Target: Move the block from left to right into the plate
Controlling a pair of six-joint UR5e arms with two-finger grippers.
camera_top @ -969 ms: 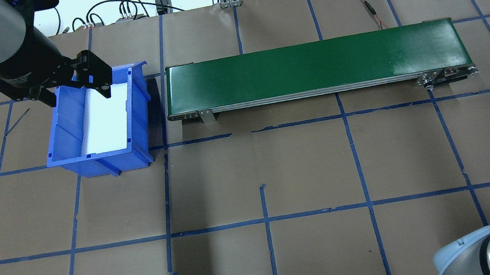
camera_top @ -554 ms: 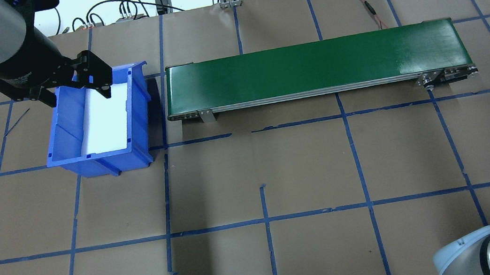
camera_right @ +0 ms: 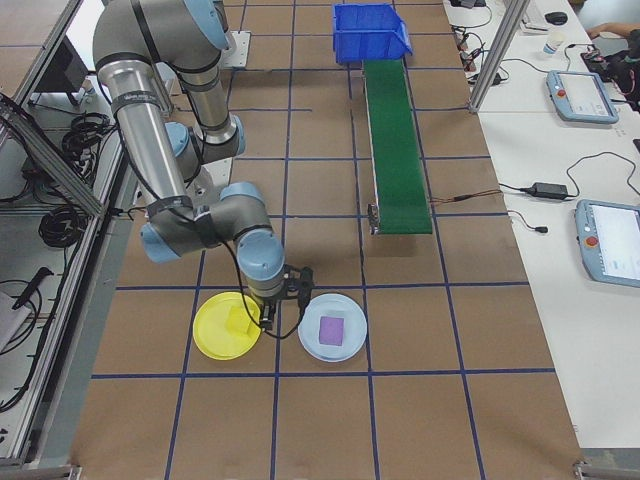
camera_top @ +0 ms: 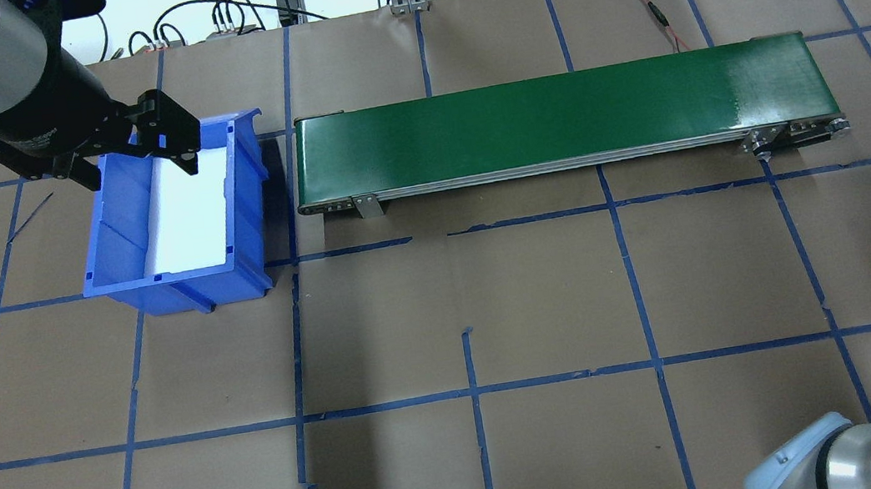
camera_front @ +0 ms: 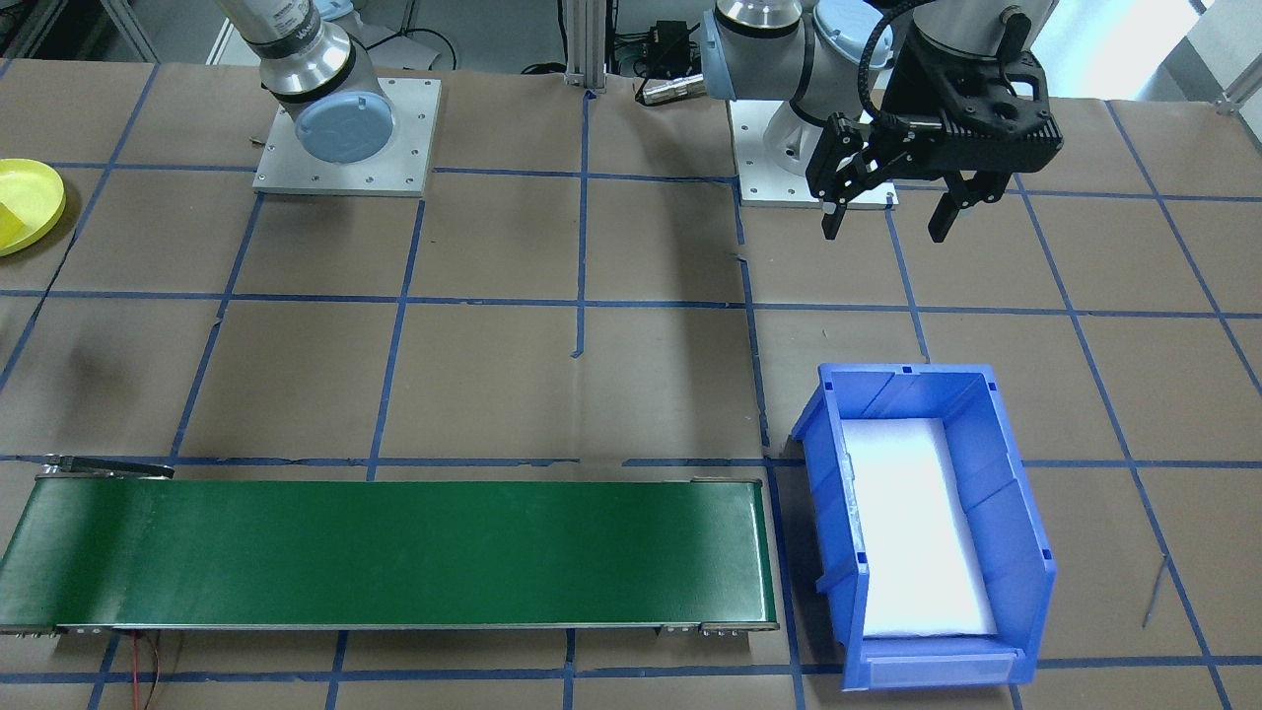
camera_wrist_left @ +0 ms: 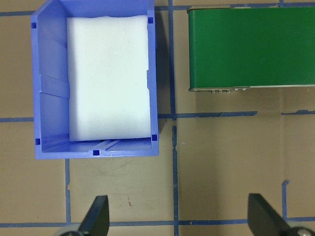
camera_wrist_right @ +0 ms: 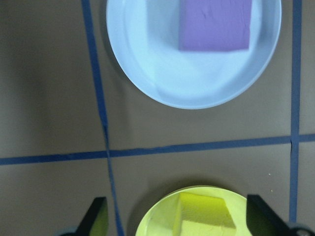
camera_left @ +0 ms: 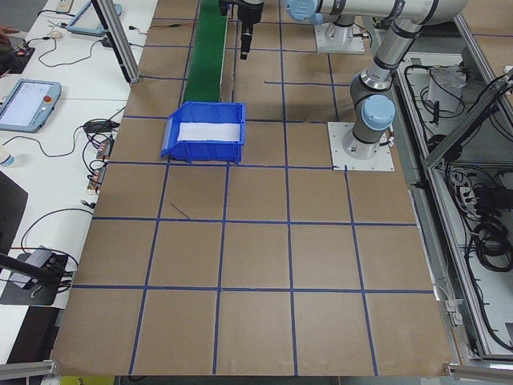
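Observation:
A yellow block (camera_wrist_right: pixel 202 216) lies in the round yellow plate (camera_wrist_right: pixel 152 216), which also shows at the front view's left edge (camera_front: pixel 25 202). My right gripper (camera_wrist_right: pixel 179 219) hangs open above that plate with nothing between its fingers. In the right side view, the right gripper (camera_right: pixel 283 300) sits between the yellow plate (camera_right: pixel 210 335) and a white plate (camera_right: pixel 312 345). A purple block (camera_wrist_right: pixel 214 24) rests in the white plate (camera_wrist_right: pixel 147 59). My left gripper (camera_front: pixel 892 212) is open and empty, high beside the blue bin (camera_front: pixel 1006 493).
The blue bin (camera_top: pixel 115 236) holds only a white foam sheet (camera_wrist_left: pixel 108 73). A long green conveyor (camera_top: pixel 553 115) runs from the bin toward the robot's right. Cables lie along the far edge. The right arm's wrist (camera_top: pixel 851 459) shows at the near right corner.
The right arm's wrist has shifted a little left and down at the overhead view's bottom edge. The left gripper stays open in the same place by the bin.

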